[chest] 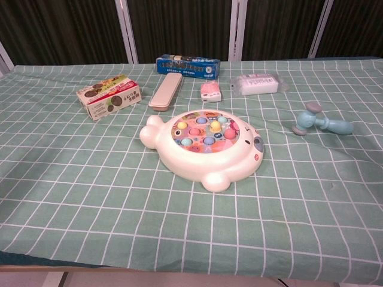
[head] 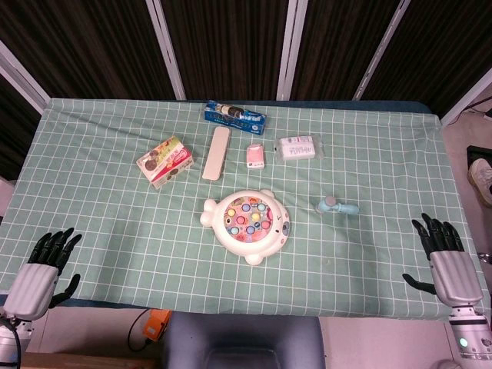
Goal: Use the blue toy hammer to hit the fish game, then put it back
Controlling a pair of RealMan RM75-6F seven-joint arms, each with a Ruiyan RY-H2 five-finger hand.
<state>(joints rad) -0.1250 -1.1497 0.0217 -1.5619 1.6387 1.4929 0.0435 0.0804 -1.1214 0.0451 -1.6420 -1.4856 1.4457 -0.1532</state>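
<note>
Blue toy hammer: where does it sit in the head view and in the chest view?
Head view: blue toy hammer lies right of centre, apart from both hands.
Chest view: it lies at the right edge, head pointing left.
Shared landmark: the fish game, just left of it.

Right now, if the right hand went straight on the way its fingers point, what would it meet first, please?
The right hand points up the table's right side. That line looks free over bare tablecloth; the blue toy hammer lies well off to its left, though height is unclear.
</note>
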